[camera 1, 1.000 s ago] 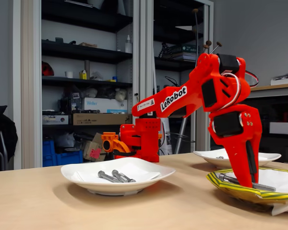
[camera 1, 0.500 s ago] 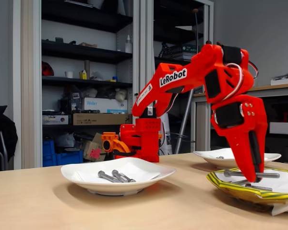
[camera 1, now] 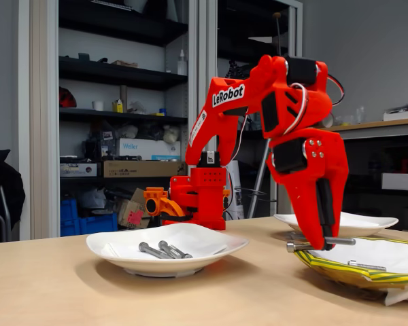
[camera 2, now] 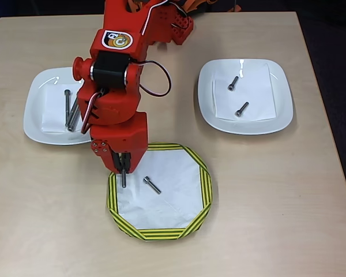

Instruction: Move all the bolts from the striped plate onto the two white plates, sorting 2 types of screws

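Note:
My red gripper (camera 1: 319, 242) (camera 2: 122, 169) is shut on two long bolts (camera 1: 340, 240) (camera 2: 124, 180) and holds them level just above the left rim of the striped plate (camera 1: 340, 270) (camera 2: 205, 184). A short bolt (camera 2: 151, 184) (camera 1: 367, 265) lies on that plate's white inside. In the overhead view, the left white plate (camera 2: 32, 118) (camera 1: 105, 246) carries three long bolts (camera 2: 69, 109) (camera 1: 160, 250). The right white plate (camera 2: 282, 98) (camera 1: 375, 223) holds two short bolts (camera 2: 233, 83) (camera 2: 241, 109).
The arm's base (camera 1: 198, 198) stands at the table's far edge between the two white plates. Bare wooden table (camera 2: 277, 202) surrounds the plates. Shelves and a desk stand behind the table.
The gripper has lifted two long bolts off the striped plate and swung them leftward in the fixed view, toward the plate's rim. The short bolt stays on the plate.

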### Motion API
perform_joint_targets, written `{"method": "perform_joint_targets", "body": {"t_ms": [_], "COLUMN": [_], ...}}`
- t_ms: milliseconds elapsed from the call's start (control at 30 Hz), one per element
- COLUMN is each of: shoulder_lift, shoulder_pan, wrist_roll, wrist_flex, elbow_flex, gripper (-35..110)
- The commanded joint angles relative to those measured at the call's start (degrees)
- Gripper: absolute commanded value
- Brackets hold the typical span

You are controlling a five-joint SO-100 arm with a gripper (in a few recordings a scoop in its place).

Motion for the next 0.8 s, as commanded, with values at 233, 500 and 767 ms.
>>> {"method": "perform_joint_targets", "body": {"t_ms": [233, 500, 767], "shoulder_lift": [5.9, 4.9, 3.1], "shoulder_pan": [-0.9, -1.7, -2.6], "wrist_roll": [2.3, 3.0, 1.8], "wrist_flex": [-3.1, -7.2, -19.4], "elbow_flex": [3.9, 6.1, 10.8], "gripper": [0, 0, 0]}}
